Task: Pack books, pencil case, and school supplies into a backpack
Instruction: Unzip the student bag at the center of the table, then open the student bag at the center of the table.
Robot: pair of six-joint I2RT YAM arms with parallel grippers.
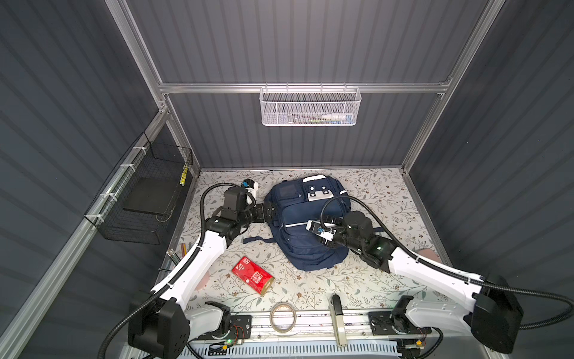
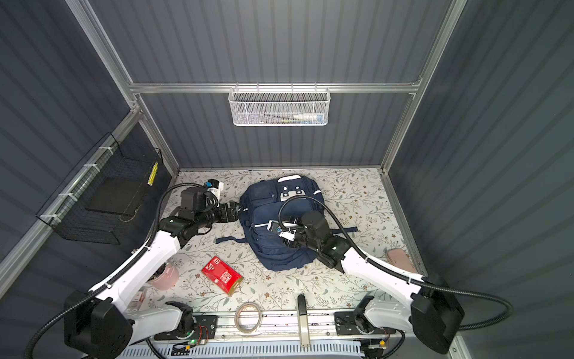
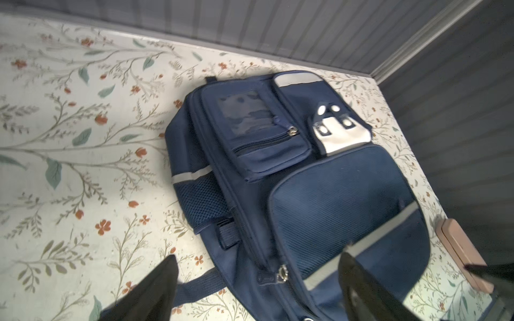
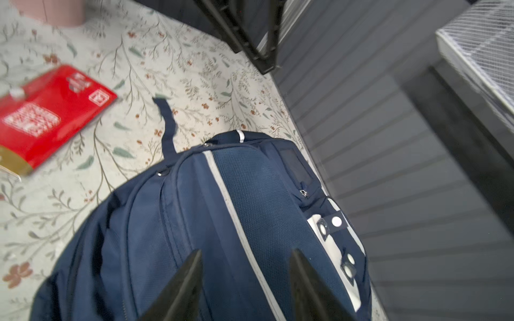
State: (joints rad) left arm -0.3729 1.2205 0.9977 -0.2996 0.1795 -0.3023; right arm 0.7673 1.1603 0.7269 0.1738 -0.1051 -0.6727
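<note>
- Tabletop [image 1: 388, 192] was brightly lit, walls [image 1: 310, 40] dim.
- Red pack [image 4: 52, 111] was smeared by blur in the right wrist view.
- Top views straight at edges.

L gripper [image 3: 258, 294] jaws wide apart, R gripper [image 4: 246, 291] jaws part-open, both tilted down

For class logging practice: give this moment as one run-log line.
left gripper open | right gripper open, over backpack | red pack unpacked
</note>
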